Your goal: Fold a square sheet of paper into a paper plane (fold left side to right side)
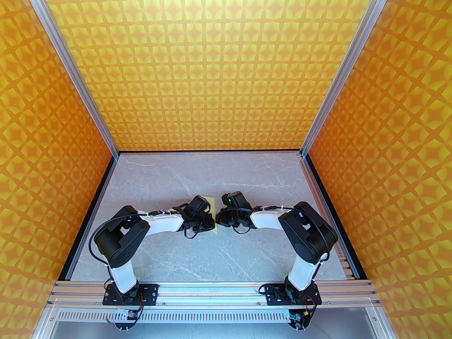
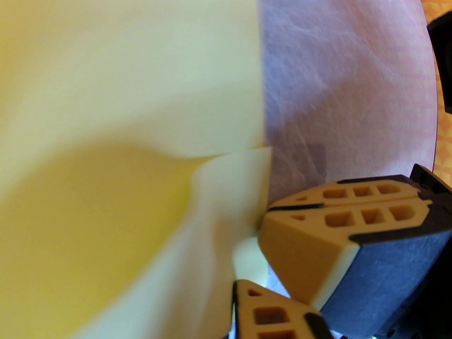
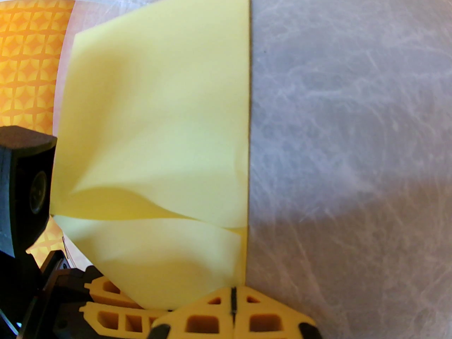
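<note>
Orange patterned walls point(image 1: 226, 65) on three sides, grey marbled tabletop point(image 1: 212, 256), aluminium rail point(image 1: 212, 290) at the near edge.

Count: left arm point(image 1: 120, 238), left pincer point(image 1: 210, 221), one square sheet of paper point(image 3: 159, 101), right pincer point(image 3: 233, 290), right arm point(image 1: 307, 231).

Sheet is mid-tabletop between the pincers, doubled over, top layer billowing.

Left pincer: one finger point(image 2: 268, 313) showing, the other behind paper, can't tell the grip.

Right pincer: tips pressed together at the sheet's edge.
</note>
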Available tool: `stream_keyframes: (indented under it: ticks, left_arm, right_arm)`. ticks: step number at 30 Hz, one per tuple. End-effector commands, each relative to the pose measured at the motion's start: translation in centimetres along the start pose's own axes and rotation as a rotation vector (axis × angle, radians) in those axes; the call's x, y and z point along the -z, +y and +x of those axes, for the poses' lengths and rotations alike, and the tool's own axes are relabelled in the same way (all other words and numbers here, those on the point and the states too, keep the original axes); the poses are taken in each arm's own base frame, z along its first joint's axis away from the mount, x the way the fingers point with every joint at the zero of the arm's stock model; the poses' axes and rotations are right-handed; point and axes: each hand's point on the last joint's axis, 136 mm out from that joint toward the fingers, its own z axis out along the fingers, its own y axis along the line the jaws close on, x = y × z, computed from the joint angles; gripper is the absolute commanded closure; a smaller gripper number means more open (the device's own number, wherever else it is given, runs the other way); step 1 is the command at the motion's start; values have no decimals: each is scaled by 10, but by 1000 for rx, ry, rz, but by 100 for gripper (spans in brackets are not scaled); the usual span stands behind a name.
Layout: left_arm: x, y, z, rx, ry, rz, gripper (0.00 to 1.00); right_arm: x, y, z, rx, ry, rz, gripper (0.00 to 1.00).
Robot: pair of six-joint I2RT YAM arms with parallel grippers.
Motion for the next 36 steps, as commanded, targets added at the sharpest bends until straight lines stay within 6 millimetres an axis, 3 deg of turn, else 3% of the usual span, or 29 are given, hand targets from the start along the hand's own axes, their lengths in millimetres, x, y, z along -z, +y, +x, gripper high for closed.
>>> stream_keyframes:
  ticks: [1, 5, 12, 22, 26, 36]
  left_arm:
    - [7, 4, 0, -4, -7, -5, 76]
    - [21, 3, -10, 9, -46, 17, 68]
    - [28, 15, -23, 24, -74, 12, 62]
    - [31, 29, -52, 39, -127, 6, 63]
    - [32, 25, -63, 45, -153, 41, 66]
    - [21, 14, -61, 69, -153, 156, 67]
  right_arm:
    - [-8, -11, 9, 16, 35, 42, 100]
    - [-9, -15, 13, 14, 41, 49, 100]
    - [-11, -13, 16, 10, 44, 37, 100]
    - [-10, -13, 18, 11, 47, 38, 100]
    - [-9, -13, 19, 11, 43, 34, 100]
    - [-6, -8, 15, 13, 28, 21, 100]
